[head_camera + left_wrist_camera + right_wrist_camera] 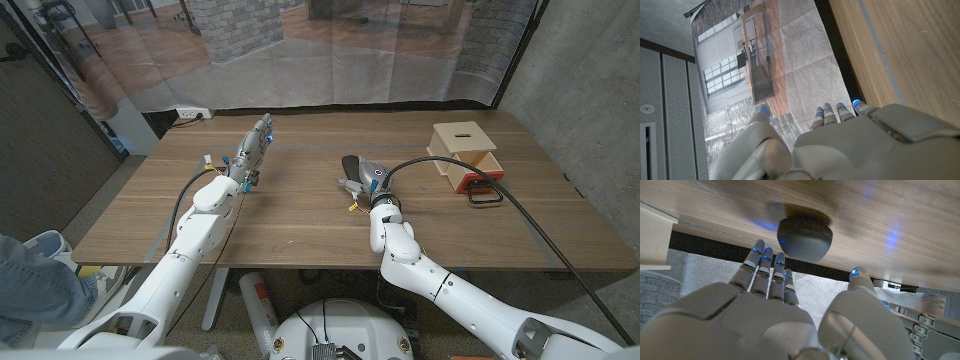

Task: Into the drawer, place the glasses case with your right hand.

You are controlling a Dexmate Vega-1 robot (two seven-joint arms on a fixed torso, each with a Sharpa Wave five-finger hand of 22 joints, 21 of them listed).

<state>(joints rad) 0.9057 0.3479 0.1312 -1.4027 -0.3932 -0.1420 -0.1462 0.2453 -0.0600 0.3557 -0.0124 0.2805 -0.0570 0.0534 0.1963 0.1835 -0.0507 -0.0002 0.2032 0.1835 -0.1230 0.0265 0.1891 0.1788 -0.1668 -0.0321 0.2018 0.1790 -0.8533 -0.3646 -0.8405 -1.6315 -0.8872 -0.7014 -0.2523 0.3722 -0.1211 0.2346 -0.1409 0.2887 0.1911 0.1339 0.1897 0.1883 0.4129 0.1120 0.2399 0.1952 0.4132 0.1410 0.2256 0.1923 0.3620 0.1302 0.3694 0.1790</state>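
Observation:
The dark grey glasses case (350,165) lies on the wooden table (300,215) near its middle. My right hand (370,181) is just to the right of the case, fingers spread and nothing gripped. In the right wrist view the rounded case (805,237) sits just past my fingertips (767,255), between the fingers and the thumb. The small wooden drawer box (463,138) stands at the right, its drawer (472,172) pulled out toward me, with a black handle (486,194). My left hand (254,148) is stretched out over the table's left part and holds nothing.
A black cable (520,215) runs from my right wrist across the table's right side. A person's leg in jeans (30,285) shows at the near left, off the table. A mesh curtain (330,50) hangs behind the far edge.

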